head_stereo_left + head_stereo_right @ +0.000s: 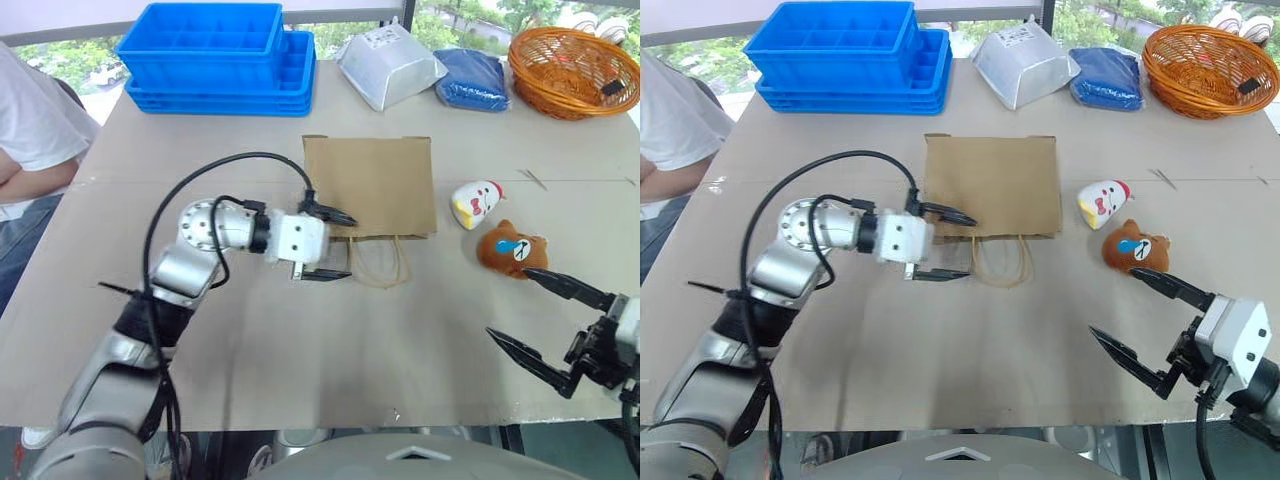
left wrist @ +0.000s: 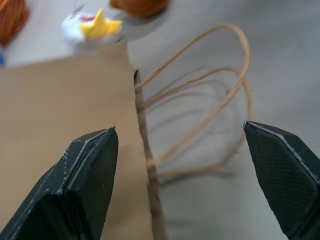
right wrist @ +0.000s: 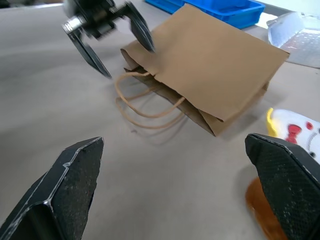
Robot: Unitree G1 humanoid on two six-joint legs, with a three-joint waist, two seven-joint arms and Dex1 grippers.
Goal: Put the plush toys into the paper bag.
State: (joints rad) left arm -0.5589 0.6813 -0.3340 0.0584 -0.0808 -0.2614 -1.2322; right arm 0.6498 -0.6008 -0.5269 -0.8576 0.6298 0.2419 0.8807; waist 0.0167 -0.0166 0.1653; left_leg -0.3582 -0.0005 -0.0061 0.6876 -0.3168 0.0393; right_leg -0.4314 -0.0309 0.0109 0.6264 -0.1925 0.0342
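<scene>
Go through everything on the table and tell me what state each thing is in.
Paper bag: lying flat, mouth toward the robot.
Chicken toy: on the table, outside the bag.
Bear toy: on the table, outside the bag.
Left gripper: open, at the bag's mouth.
Right gripper: open, holding nothing.

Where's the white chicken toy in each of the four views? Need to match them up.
Left eye view: white chicken toy, right of centre, on the table.
Right eye view: again right of centre.
Left wrist view: top edge, just beyond the paper bag.
Right wrist view: right edge, cut off.
Shared landmark: the bag's cord handles; the brown bear lies beside the chicken.
</scene>
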